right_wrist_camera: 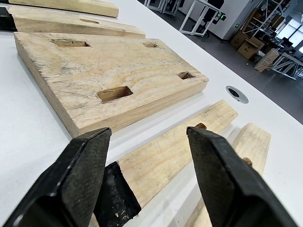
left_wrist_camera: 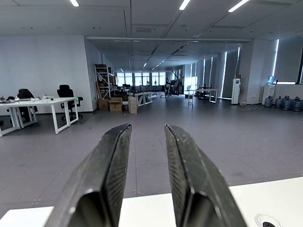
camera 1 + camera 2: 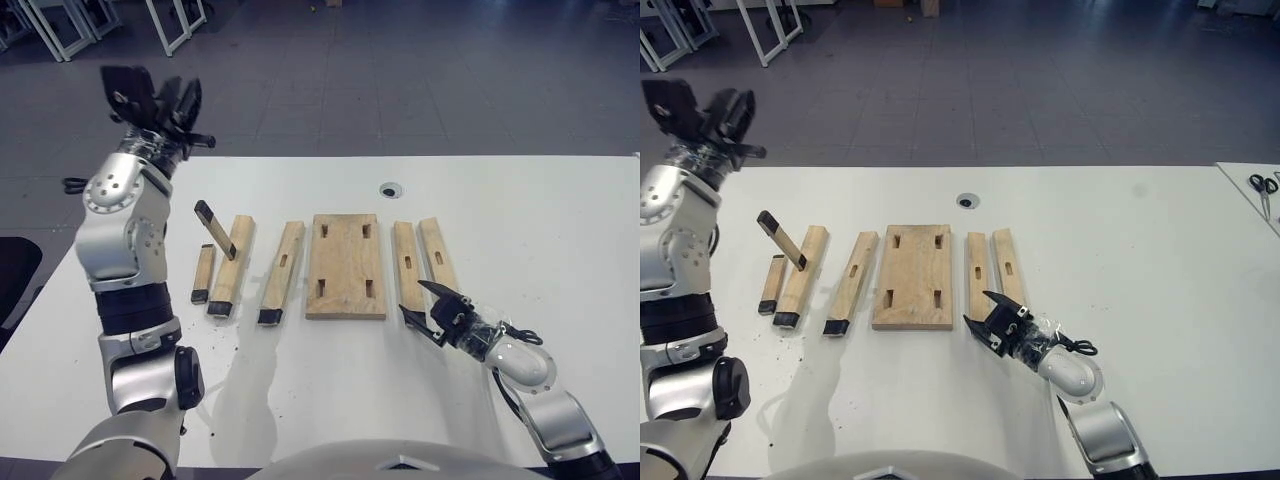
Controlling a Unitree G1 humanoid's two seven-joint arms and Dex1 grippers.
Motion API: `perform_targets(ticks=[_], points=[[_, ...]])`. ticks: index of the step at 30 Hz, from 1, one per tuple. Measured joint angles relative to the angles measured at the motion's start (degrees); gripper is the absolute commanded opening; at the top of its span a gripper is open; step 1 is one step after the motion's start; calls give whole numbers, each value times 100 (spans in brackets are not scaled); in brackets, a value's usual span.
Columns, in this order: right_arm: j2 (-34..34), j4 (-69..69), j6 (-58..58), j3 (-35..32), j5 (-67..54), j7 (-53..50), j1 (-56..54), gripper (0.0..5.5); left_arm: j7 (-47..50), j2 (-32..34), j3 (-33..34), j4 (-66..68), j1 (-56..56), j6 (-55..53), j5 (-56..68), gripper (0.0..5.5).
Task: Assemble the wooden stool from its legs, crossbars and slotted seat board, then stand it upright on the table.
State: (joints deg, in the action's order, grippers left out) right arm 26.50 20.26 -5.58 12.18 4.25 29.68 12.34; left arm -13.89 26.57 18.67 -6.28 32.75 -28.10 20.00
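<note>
The slotted seat board point(image 3: 346, 265) lies flat mid-table. Two legs point(image 3: 232, 265) point(image 3: 282, 272) with black ends lie to its left, two more legs point(image 3: 407, 262) point(image 3: 437, 252) to its right. A short crossbar point(image 3: 203, 273) rests at the far left, and a second crossbar point(image 3: 215, 228) stands plugged into the slot of the leftmost leg. My right gripper point(image 3: 425, 311) is open and low over the table, its fingers either side of the black end of the leg point(image 1: 161, 158) nearest the board. My left gripper point(image 3: 165, 105) is held high above the left part of the table, open and empty point(image 2: 147, 127).
A round cable hole point(image 3: 390, 189) sits in the white table point(image 3: 540, 240) behind the board. Scissors point(image 3: 1262, 186) lie on a neighbouring table at far right. Wood crumbs dot the front left of the table. Free surface stretches to the right of the legs.
</note>
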Motion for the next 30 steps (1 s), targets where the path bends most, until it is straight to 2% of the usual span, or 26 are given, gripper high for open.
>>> perform_targets(ticks=[4, 8, 12, 14, 16, 20, 25, 30], points=[[-11, 5, 0, 4, 0, -4, 18, 294, 169, -72, 99, -650, -912, -123, -16, 198], [-12, 28, -1, -1, 1, -13, 76, 294, 339, -296, 438, -1268, -2045, -66, -8, 200], [-2, 55, -3, -15, -1, -9, 107, 294, 285, -471, 463, -2022, -3132, -365, 228, 200], [4, 60, -8, -20, -1, -9, 161, 294, 255, -606, 345, -2192, -3713, -530, 247, 227], [7, 60, -8, -20, -1, -5, 183, 294, 245, -714, 236, -2188, -4026, -515, 222, 258], [12, 59, -9, -19, -1, 9, 179, 294, 161, -761, -161, -1692, -4482, -577, -23, 258], [35, 54, -9, -20, -1, 39, 130, 294, 116, -730, -500, -943, -4507, -520, -339, 258], [63, 25, -9, -22, -5, 92, 18, 294, 87, -731, -595, -491, -4505, -312, -558, 258]])
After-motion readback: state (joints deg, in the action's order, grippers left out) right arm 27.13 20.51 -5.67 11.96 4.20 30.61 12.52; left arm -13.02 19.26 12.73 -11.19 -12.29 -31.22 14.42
